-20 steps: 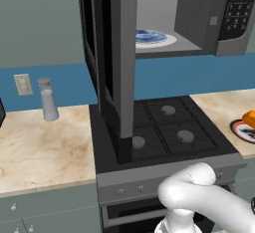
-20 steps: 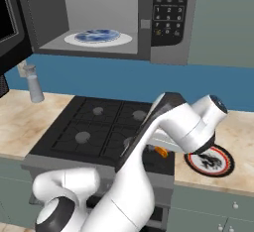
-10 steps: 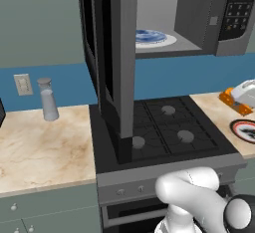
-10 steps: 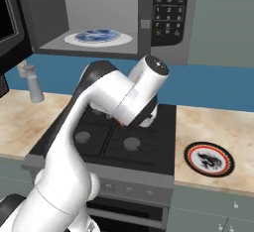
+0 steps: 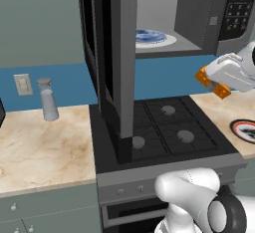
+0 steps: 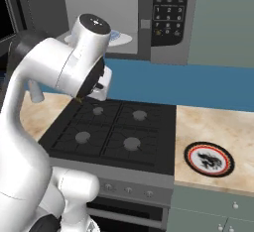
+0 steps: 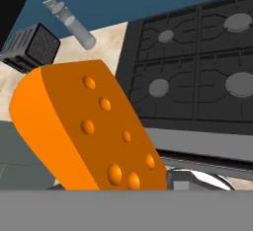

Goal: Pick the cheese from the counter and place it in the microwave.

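Presently the end effector (image 5: pixel 211 81) is clenched on the cheese (image 5: pixel 207 80), which is held in the air near the front edge of the black stovetop (image 5: pixel 164 127), below the open cavity of the microwave (image 5: pixel 199 13). In the left base view the orange wedge projects from the white hand at the right edge of the frame, just under the microwave keypad (image 5: pixel 238 5). The keypad buttons carry pale markings, and the digits are large enough to read in the right base view.

The hand view shows the cheese (image 7: pixel 94 131) close up: an orange wedge with round dimples on its flat face, seen over the stovetop (image 7: pixel 197 62) and its four burners. The same view shows a slim grey shaker (image 7: pixel 71 22) on the beige tabletop (image 7: pixel 106 42) and a dark meshed box (image 7: pixel 30 47) beside it.

The left base view shows the microwave door (image 5: pixel 117 62) swung open, with a blue-and-white plate (image 5: pixel 149 38) on the cavity floor, and a wall outlet (image 5: pixel 22 84) near the shaker (image 5: pixel 48 99).

The right base view shows the tabletop (image 6: pixel 213 127) right of the stovetop (image 6: pixel 114 132), bearing a round red-rimmed plate (image 6: pixel 209 159) with a black figure on white; no lettering is legible on it. Here the arm's body hides the cheese
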Robot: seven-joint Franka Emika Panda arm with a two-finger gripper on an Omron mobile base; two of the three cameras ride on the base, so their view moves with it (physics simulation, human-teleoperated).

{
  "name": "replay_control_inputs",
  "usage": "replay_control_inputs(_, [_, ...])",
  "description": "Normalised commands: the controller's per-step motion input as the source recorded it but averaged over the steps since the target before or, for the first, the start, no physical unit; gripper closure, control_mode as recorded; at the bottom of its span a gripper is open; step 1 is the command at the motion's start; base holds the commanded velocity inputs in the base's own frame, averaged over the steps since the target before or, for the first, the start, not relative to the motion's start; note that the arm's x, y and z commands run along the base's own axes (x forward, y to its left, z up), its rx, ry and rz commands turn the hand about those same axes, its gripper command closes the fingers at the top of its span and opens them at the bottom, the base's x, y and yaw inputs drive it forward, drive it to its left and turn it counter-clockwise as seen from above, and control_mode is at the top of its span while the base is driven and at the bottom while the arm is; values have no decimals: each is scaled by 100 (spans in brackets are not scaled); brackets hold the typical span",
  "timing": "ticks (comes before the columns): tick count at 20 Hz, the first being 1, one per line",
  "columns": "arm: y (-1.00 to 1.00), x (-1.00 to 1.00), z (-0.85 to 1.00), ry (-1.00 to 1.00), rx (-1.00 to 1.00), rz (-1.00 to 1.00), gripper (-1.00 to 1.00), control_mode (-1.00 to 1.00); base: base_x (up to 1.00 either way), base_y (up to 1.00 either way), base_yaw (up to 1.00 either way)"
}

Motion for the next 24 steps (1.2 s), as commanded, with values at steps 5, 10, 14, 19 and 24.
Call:
replay_control_inputs(5, [71,29,60,-20,-1,-11,100,-100,0,0,0])
replay_control_inputs(10, [29,29,19,-31,-9,-16,100,-100,0,0,0])
replay_control_inputs(14, [0,87,8,-31,-4,-14,100,-100,0,0,0])
replay_control_inputs(19, [0,80,61,-12,0,-8,100,-100,0,0,0])
replay_control_inputs(24, [3,81,56,1,0,-1,100,-100,0,0,0])
